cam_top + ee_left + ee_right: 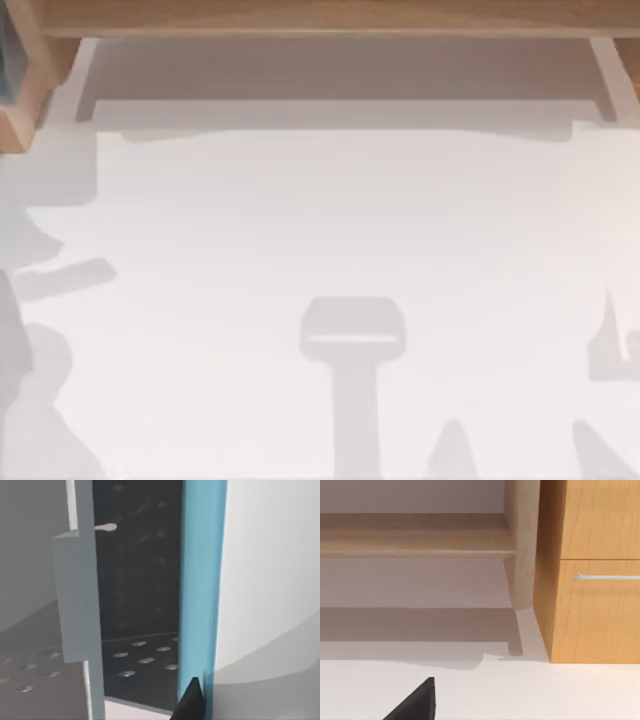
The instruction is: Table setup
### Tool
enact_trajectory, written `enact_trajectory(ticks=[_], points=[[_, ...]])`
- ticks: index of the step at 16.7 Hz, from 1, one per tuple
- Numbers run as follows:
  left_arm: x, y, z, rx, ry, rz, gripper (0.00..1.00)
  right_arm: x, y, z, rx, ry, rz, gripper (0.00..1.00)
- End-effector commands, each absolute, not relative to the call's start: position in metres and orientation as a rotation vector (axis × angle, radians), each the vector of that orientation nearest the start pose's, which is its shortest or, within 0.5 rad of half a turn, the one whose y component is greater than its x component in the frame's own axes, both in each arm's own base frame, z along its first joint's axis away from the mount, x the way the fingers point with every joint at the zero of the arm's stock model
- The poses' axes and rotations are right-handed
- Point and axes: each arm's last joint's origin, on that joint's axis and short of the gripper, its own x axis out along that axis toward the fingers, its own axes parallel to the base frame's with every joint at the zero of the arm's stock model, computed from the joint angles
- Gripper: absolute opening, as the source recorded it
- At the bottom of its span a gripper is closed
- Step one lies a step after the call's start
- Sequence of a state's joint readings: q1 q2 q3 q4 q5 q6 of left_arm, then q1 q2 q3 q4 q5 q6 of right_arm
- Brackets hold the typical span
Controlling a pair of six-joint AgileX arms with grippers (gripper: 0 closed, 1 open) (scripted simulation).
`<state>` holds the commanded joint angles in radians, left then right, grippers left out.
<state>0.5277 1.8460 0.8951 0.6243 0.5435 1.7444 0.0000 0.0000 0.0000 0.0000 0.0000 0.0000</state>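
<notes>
no readable text, no labels, no brands, no numbers, no signs, plain white table [330, 220], plain wooden shelf [330, 15] at far edge, unmarked wooden cabinet [600, 570], unmarked blue panel [200, 580]

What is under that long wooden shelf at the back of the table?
Under the wooden shelf there is bare white table in shadow and a pale wall behind. A flat wooden side panel holds it up beside a wooden cabinet with a silver handle. What the cabinet holds is hidden.
</notes>
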Motion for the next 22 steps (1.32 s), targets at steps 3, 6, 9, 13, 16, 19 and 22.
enact_trajectory(ticks=[3, 6, 9, 13, 16, 19, 22], points=[[0.339, 0.177, 0.156, 1.562, 0.187, -0.238, 0.0, 0.106, -0.001, 0.16, 0.0, 0.0, 0.0, 1.0], [0.339, 0.177, 0.156, 1.562, 0.187, -0.238, 0.0, 0.106, -0.001, 0.16, 0.0, 0.0, 0.0, 1.0], [0.338, 0.178, 0.156, 1.561, 0.191, -0.235, 0.0, 0.106, -0.001, 0.16, 0.0, 0.0, 0.0, 1.0], [0.355, 0.179, 0.157, 1.567, 0.185, -0.224, 0.0, 0.106, -0.001, 0.16, 0.0, 0.0, 0.0, 1.0], [0.368, 0.176, 0.152, 1.563, 0.186, -0.236, 0.0, 0.106, -0.001, 0.16, 0.0, 0.0, 0.0, 1.0], [0.368, 0.176, 0.151, 1.562, 0.187, -0.238, 0.0, 0.106, -0.001, 0.16, 0.0, 0.0, 0.0, 1.0], [0.368, 0.176, 0.151, 1.562, 0.187, -0.238, 0.15, 0.106, -0.001, 0.16, 0.0, 0.0, 0.0, 1.0]])
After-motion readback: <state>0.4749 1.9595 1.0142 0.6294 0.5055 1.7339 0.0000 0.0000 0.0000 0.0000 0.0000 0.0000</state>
